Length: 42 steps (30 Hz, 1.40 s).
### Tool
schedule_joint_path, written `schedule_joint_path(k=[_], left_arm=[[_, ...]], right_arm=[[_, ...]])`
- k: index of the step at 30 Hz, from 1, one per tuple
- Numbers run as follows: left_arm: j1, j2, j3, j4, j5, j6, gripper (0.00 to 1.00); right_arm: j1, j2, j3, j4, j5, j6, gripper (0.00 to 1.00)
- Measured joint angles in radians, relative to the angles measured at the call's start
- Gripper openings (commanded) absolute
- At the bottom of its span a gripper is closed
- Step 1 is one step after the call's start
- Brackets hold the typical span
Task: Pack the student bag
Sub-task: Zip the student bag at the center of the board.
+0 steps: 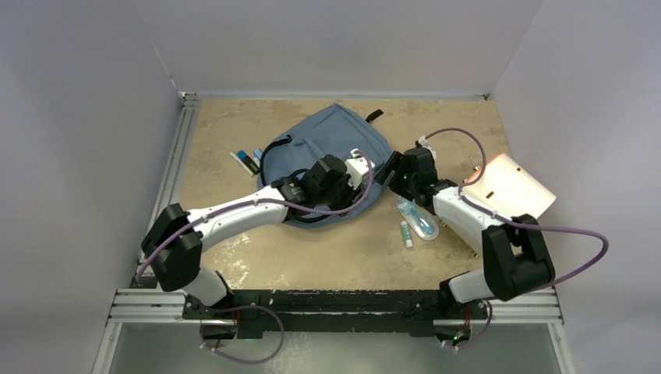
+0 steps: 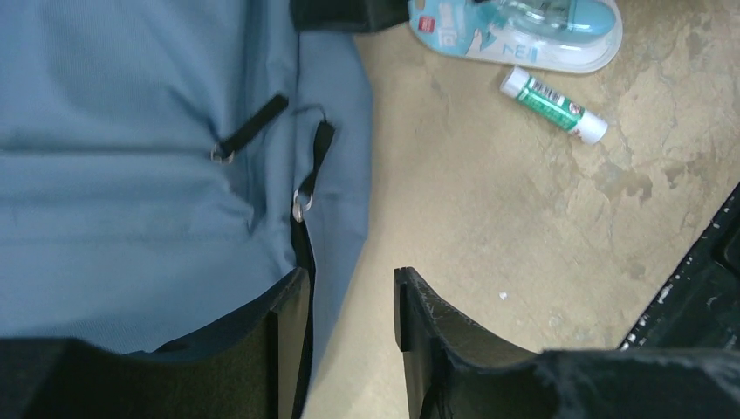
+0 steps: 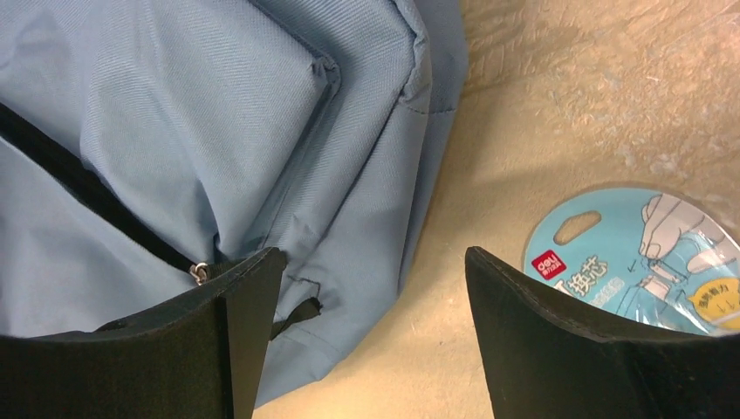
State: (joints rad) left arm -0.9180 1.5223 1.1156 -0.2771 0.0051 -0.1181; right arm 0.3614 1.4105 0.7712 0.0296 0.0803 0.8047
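The student bag (image 1: 335, 144) is a slate-blue backpack lying flat at the middle of the table. Both grippers hover at its right edge. My left gripper (image 1: 366, 173) (image 2: 349, 292) is open: one finger is over the fabric, the other over bare table, and the bag's rim (image 2: 336, 262) lies loose between them. Two black zipper pulls (image 2: 301, 202) sit just ahead of it. My right gripper (image 1: 394, 167) (image 3: 371, 262) is open wide, straddling the bag's (image 3: 218, 131) corner and the table. A zipper pull (image 3: 201, 272) shows by its left finger.
A blue blister pack (image 1: 417, 218) (image 2: 524, 30) (image 3: 637, 253) and a green-and-white glue stick (image 1: 406, 232) (image 2: 551, 103) lie just right of the bag. A beige folder (image 1: 510, 187) lies at the right. Small stationery items (image 1: 248, 160) lie left of the bag.
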Motion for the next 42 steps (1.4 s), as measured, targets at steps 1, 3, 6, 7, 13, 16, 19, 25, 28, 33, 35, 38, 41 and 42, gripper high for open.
schedule_joint_path(k=[1, 3, 6, 7, 13, 16, 19, 25, 28, 33, 35, 38, 41, 42], left_arm=[[-0.002, 0.017, 0.016, 0.008, 0.006, 0.017, 0.40], [-0.008, 0.051, 0.048, 0.029, 0.010, 0.055, 0.40], [-0.024, 0.100, 0.085, 0.055, 0.008, 0.109, 0.41], [-0.031, 0.116, 0.093, 0.059, 0.005, 0.129, 0.41], [-0.070, 0.231, 0.138, 0.073, -0.065, 0.237, 0.45], [-0.074, 0.282, 0.155, 0.071, -0.105, 0.273, 0.48], [-0.073, 0.320, 0.174, 0.069, -0.143, 0.303, 0.50], [-0.072, 0.391, 0.223, 0.071, -0.193, 0.342, 0.51], [-0.072, 0.413, 0.232, 0.072, -0.201, 0.349, 0.51], [-0.072, 0.437, 0.235, 0.075, -0.216, 0.367, 0.50], [-0.072, 0.441, 0.235, 0.079, -0.223, 0.373, 0.49], [-0.072, 0.446, 0.235, 0.087, -0.236, 0.383, 0.46], [-0.072, 0.454, 0.235, 0.099, -0.254, 0.396, 0.41], [-0.072, 0.458, 0.235, 0.101, -0.261, 0.401, 0.39]], right_arm=[[-0.008, 0.007, -0.002, 0.011, -0.011, 0.000, 0.77], [-0.027, 0.027, -0.005, 0.036, -0.034, 0.000, 0.75], [-0.047, 0.061, -0.007, 0.069, -0.075, -0.001, 0.74], [-0.052, 0.072, -0.007, 0.079, -0.087, -0.002, 0.73], [-0.063, 0.115, -0.007, 0.114, -0.150, -0.010, 0.71], [-0.065, 0.122, -0.007, 0.125, -0.163, -0.014, 0.70], [-0.070, 0.124, -0.007, 0.134, -0.178, -0.020, 0.70], [-0.078, 0.124, -0.007, 0.142, -0.183, -0.025, 0.69], [-0.082, 0.124, -0.007, 0.142, -0.187, -0.028, 0.67], [-0.085, 0.124, -0.008, 0.143, -0.198, -0.032, 0.66], [-0.088, 0.124, -0.009, 0.143, -0.204, -0.033, 0.65], [-0.088, 0.124, -0.010, 0.145, -0.205, -0.035, 0.64], [-0.089, 0.124, -0.011, 0.147, -0.206, -0.035, 0.63], [-0.090, 0.124, -0.011, 0.149, -0.206, -0.035, 0.63]])
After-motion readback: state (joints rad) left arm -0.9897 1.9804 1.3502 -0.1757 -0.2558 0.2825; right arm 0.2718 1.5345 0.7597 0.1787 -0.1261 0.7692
